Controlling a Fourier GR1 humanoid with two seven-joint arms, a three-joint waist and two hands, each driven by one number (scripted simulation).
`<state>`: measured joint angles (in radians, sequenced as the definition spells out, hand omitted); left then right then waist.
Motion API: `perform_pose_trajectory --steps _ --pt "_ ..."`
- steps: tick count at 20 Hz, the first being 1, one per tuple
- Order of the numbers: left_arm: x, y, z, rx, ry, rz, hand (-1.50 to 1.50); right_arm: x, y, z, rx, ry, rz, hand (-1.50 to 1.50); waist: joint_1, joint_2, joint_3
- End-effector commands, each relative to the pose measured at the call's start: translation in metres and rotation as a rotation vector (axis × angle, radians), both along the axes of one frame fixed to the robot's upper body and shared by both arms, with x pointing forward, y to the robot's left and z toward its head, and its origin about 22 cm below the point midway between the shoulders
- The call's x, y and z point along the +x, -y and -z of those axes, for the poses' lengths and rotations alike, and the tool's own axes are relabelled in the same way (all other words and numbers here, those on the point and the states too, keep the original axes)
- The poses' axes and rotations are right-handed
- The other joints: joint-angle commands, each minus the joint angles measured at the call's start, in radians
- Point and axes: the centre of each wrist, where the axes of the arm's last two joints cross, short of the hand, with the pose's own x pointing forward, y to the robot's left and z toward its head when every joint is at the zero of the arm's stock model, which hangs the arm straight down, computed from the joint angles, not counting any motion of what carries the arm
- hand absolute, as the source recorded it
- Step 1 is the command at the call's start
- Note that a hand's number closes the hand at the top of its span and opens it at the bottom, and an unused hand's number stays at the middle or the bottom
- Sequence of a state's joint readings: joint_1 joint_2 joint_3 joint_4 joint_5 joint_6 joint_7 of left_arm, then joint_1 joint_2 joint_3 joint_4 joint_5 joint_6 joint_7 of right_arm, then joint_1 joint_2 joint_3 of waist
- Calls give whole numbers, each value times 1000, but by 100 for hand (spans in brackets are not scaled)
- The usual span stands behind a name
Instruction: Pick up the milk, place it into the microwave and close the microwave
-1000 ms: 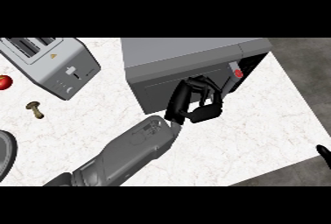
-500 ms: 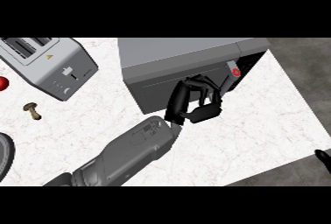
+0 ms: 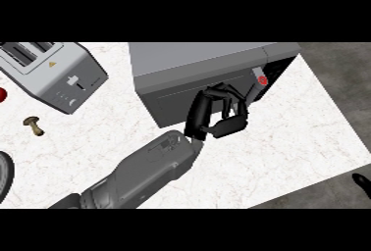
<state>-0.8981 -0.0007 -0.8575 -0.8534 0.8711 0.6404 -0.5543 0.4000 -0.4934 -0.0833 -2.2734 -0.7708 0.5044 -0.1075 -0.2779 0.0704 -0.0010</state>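
The milk is nowhere to be seen right now, and whether it sits inside the microwave (image 3: 203, 66) cannot be told. The microwave is set at the back of the white marbled bench (image 3: 290, 147), its dark front turned toward the near right. A red round mark (image 3: 262, 81) is seen on its door handle; markings there are too small to read. The left hand (image 3: 217, 115) is held against that front, fingers bent inward with nothing seen between them, the grey forearm stretched in from the lower left.

Open bench is left in front and to the right, up to the bench's right edge. Only a dark tip of the right hand (image 3: 360, 183) is shown at the lower right; its state cannot be told.

Well to the left, a silver toaster (image 3: 51, 73) is marked with a small yellow triangle. Near it a small brown mushroom (image 3: 33, 125) is spotted.
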Motion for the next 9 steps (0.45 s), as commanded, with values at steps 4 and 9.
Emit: perform_pose_trajectory --steps 4,9 --pt "27 -11 -4 17 -28 -100 150 -1 -2 -5 -9 0 -25 -150 -12 22 -1" --pt "27 -10 -5 12 -6 -116 150 -1 -2 -7 -10 -6 -33 -150 -19 20 0"
